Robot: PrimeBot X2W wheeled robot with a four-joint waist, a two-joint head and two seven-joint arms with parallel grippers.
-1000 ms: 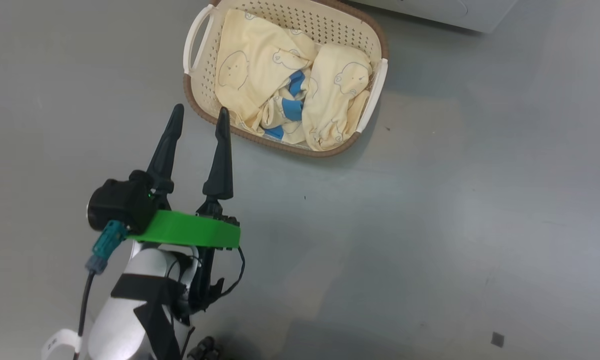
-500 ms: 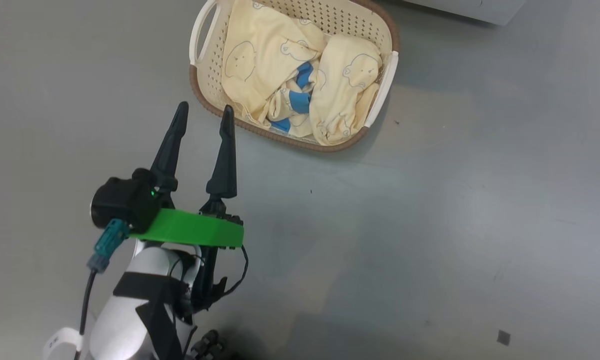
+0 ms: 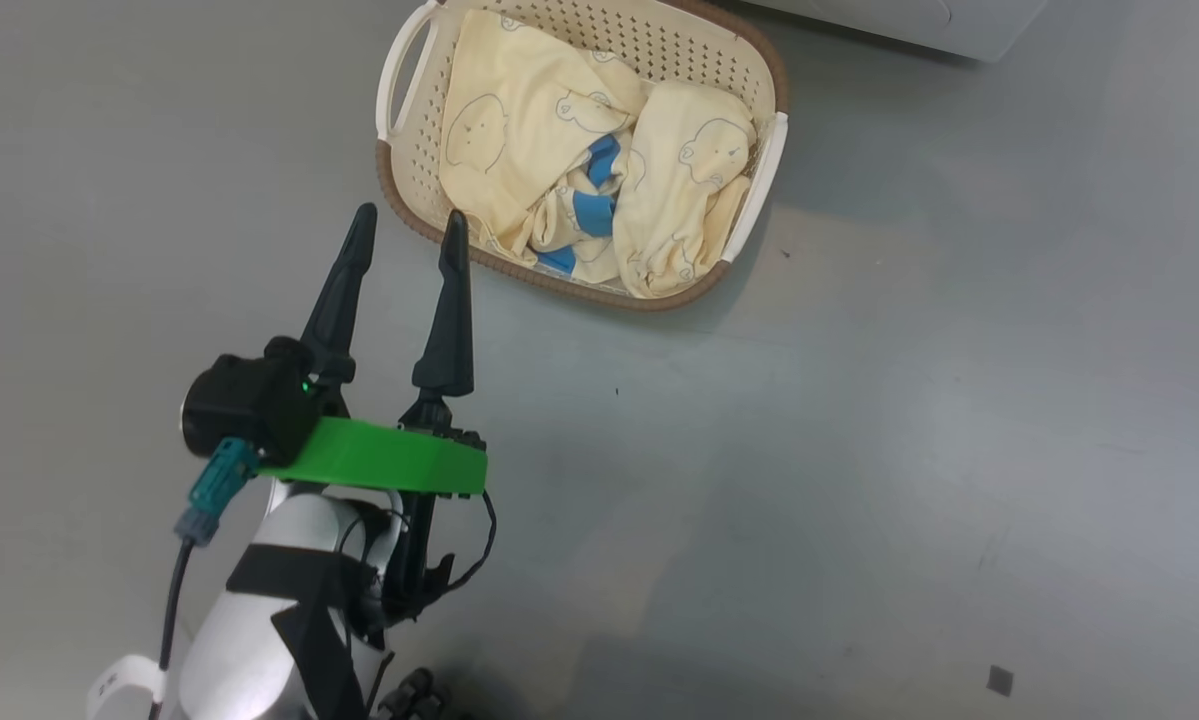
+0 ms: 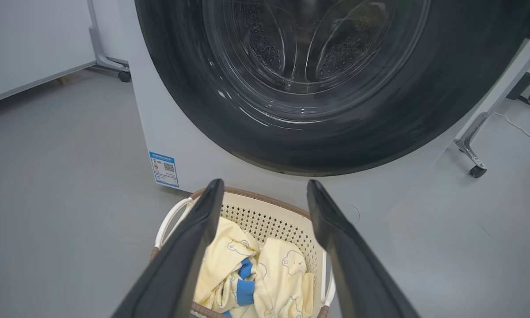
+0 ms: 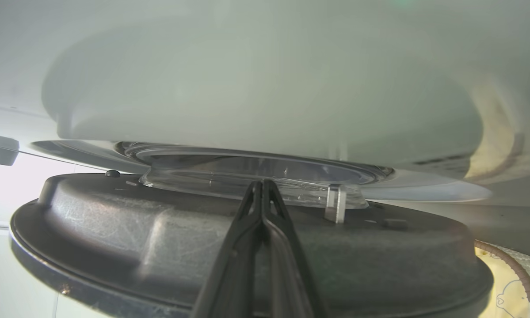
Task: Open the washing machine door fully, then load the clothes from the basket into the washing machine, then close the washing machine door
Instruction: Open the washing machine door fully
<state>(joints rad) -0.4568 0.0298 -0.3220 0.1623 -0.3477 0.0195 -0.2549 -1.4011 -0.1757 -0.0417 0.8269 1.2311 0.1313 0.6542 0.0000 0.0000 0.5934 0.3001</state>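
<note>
Because the clothes [image 3: 579, 190], heaped in the basket [image 3: 411, 150] on the floor [image 3: 859, 400], look soft, light and limp, a raised fold atop the pile suits a pinch. The left gripper [image 3: 408, 214] hangs released beside the basket; the right gripper [image 5: 261, 183] is clenched empty near the washing machine door [image 5: 158, 234].

Grey floor [image 3: 859, 450]; metal leg on castor [image 4: 468, 150]; second castor [image 4: 124, 76] under pale panel [image 4: 26, 39]; thin white cable [image 4: 519, 128]

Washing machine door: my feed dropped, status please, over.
Left gripper open, near basket. Door ajar, right gripper shut at its inner face. Clothes in basket, untouched.
</note>
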